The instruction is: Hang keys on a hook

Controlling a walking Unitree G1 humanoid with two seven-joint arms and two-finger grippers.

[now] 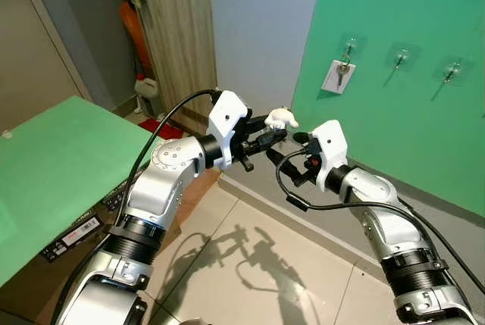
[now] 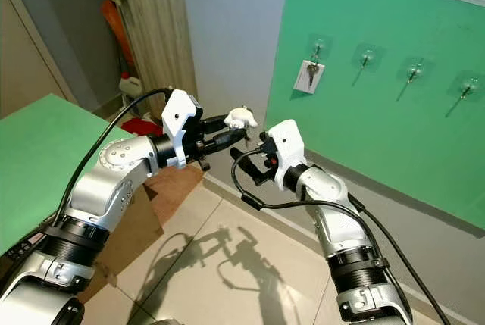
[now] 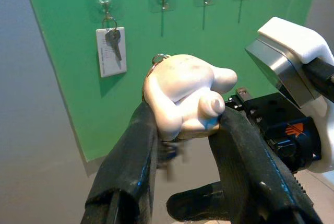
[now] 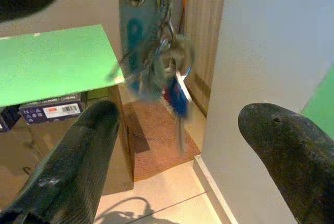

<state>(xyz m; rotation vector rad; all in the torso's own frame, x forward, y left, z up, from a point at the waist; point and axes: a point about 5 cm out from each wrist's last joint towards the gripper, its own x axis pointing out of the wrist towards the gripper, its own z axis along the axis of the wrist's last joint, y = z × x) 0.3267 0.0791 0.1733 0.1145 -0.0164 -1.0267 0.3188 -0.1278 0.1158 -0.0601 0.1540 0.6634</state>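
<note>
A white glove-shaped keychain figure is pinched in my left gripper, which is shut on it at chest height in front of the wall. Its bunch of keys dangles below, blurred, with a ring at the top. My right gripper is open just right of the left one, its fingers spread on either side of the hanging keys without touching them. On the green wall board are several clear hooks. The leftmost hook carries a key with a white tag.
A green-topped table stands at the left with a cardboard box under it. A wooden panel and an orange object stand in the back corner. Below is tiled floor.
</note>
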